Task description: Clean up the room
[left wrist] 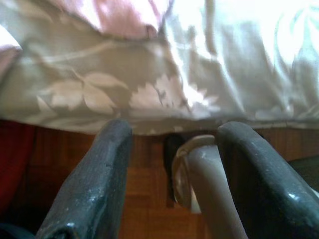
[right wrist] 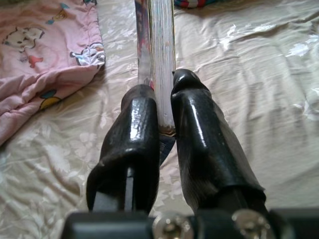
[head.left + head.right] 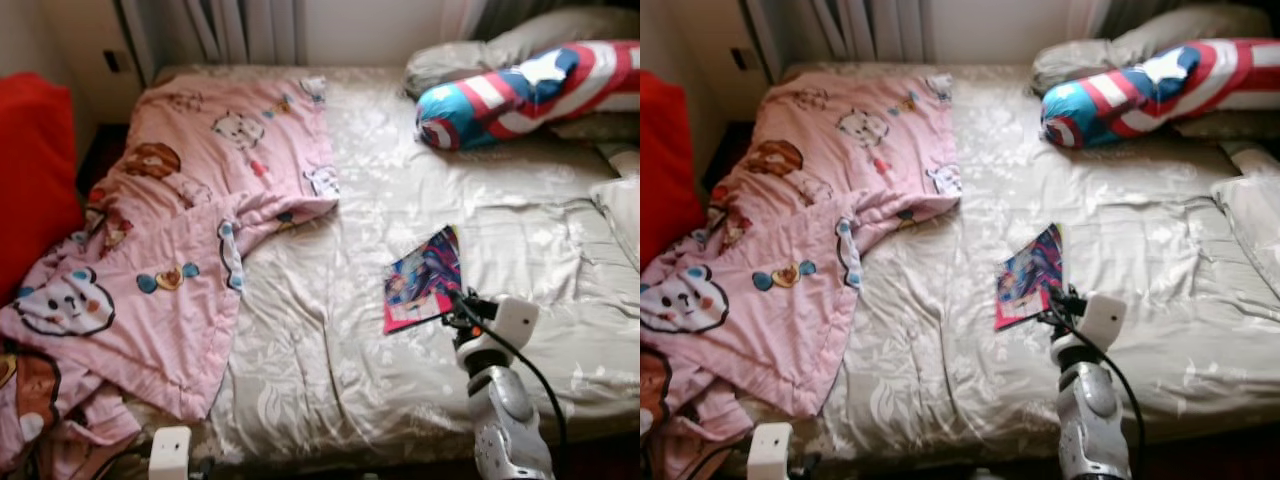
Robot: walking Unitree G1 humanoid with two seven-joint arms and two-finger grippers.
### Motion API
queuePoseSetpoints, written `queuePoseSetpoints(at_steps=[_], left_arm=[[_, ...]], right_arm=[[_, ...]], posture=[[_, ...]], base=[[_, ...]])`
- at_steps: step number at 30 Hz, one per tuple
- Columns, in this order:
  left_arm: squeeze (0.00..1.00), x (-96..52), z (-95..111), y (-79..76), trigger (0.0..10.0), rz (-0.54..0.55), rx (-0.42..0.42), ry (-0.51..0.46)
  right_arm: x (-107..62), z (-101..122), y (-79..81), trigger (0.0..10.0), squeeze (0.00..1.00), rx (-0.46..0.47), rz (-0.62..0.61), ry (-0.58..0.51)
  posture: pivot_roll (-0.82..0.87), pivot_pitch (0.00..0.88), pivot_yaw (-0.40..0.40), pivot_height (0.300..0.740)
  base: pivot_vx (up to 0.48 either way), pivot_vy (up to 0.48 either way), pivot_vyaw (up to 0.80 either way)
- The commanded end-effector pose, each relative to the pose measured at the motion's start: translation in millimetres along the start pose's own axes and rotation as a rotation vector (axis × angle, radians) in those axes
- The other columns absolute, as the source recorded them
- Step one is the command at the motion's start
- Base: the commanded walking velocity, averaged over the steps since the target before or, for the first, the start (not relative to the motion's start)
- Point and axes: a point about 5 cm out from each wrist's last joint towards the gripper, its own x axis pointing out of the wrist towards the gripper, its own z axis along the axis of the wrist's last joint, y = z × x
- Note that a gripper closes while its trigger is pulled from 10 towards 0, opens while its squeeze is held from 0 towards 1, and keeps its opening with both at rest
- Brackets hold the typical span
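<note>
No legible text, labels, brands or numbers anywhere; cover of the book (image 3: 425,278) in the right gripper too blurred to read.

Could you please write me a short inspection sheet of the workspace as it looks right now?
Surface: bed with a rumpled beige floral sheet.
Job's things: colourful book, pinched at its edge.
Clutter: pink cartoon blanket bunched on the robot's left; striped bolster and pillows at the head.
Grippers: right gripper shut on the book; left gripper open, low by the bed's edge.
Cables: black cable along the right arm.
Surroundings: curtains, wooden floor.
</note>
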Motion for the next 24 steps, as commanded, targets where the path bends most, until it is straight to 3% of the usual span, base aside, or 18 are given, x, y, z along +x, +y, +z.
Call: queuePoseSetpoints(at_steps=[1, 24], left_arm=[[0.0, -3.8, -11.8, -1.7, 10.0, -0.003, 0.009, 0.042], [0.0, -3.5, -11.3, -1.9, 10.0, -0.005, 0.012, 0.041]], right_arm=[[0.6, 4.2, -0.5, 10.0, 0.0, -0.001, 0.0, -0.022], [1.3, 1.9, 3.3, 10.0, 0.0, -0.009, 0.033, -0.005]], posture=[[0.05, 0.178, -0.078, 0.718], [0.05, 0.181, -0.075, 0.718]], base=[[0.0, -0.371, 0.0], [0.0, -0.369, 0.0]])
